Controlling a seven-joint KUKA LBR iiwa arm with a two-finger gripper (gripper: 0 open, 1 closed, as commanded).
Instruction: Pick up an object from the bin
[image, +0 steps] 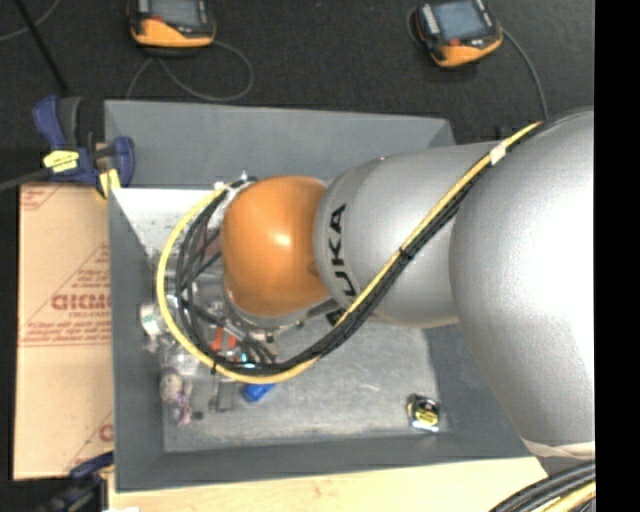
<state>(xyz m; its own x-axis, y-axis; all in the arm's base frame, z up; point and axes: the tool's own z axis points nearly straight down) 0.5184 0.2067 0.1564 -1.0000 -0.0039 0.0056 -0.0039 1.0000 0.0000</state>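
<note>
in the camera view the arm (420, 240) reaches in from the right and hangs low over the left half of the bin (300, 140). its orange cover (272, 240) and a loop of cables (185, 300) hide most of what lies beneath. the hand (222, 388) sits under that cover, down near the bin floor at the front left; whether it is apart or together i cannot tell. just beside it lies a small blue thing (257, 393), to its left a clear, purplish lump (178, 392), and further back a silvery piece (154, 322) near the left wall. a small yellow and black thing (425, 412) lies well apart, alone at the front right. nothing can be seen held, so i judge the pick is not yet done: the arm looks to be down among the left-hand things, at or near the grasp. the closing, the lift and the carrying clear of the bin are all left to do
</note>
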